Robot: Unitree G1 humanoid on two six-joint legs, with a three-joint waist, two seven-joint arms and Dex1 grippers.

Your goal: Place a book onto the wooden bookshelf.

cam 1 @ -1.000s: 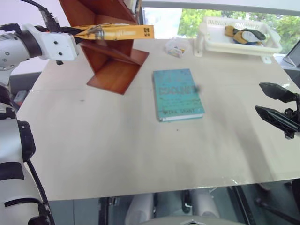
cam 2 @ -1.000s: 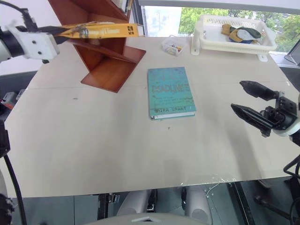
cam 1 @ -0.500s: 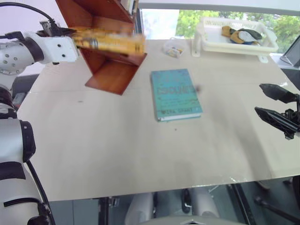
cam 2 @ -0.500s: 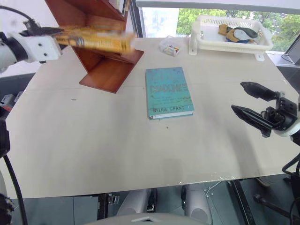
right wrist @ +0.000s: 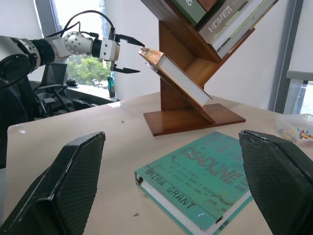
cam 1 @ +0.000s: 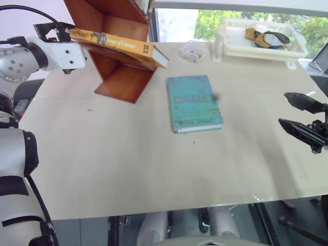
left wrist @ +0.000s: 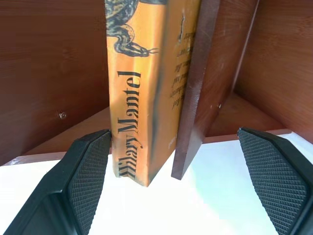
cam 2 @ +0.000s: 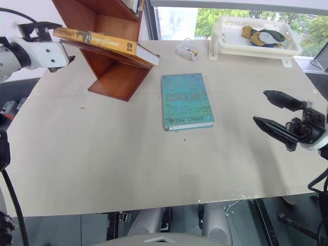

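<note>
Left eye view: the book (cam 1: 120, 45) lies flat on a slanted board of the bookshelf (cam 1: 119, 61), its long axis running level across the slope from the end by the left tool (cam 1: 52, 32) toward the far end that overhangs the board's edge above the worktop (cam 1: 154, 154). The left tool stands spread at that near end, one finger on each side of the book; in the left wrist view one finger (left wrist: 88, 176) is just beside the cover and the other well apart, so nothing is pinched. The book looks placed; I judge the coming move a straight retreat along the book's axis. The right tool (cam 1: 302, 115), also spread and empty, hangs well apart.
</note>
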